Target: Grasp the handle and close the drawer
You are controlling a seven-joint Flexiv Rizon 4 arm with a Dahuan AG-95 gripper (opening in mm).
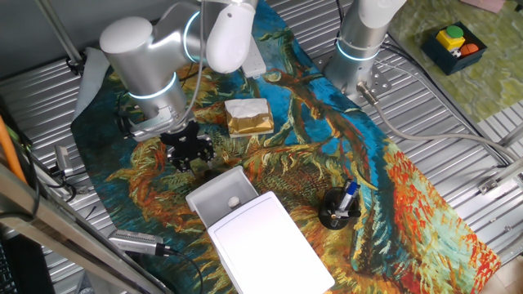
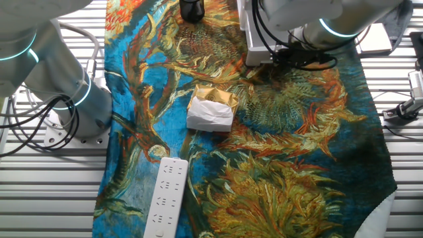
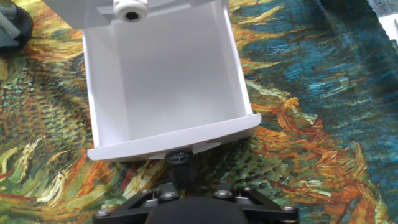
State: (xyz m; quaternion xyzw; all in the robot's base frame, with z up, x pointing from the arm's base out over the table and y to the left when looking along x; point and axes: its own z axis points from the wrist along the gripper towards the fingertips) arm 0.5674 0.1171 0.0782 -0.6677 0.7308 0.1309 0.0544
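Hand view, pincer (image 3: 179, 163) at open drawer (image 3: 165, 81)

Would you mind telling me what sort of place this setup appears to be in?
Most likely a robotics lab workbench: a slatted metal table covered with a painted-pattern cloth, a second robot arm's base bolted on, and a dark open box with a yellow-and-green block and an orange ball nearby.

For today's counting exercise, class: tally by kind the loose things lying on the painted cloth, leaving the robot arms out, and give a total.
White drawer units: 1, the drawer pulled open from its box
Tan-and-white blocks: 1
Black pen cups: 1
White power strips: 1
Total: 4
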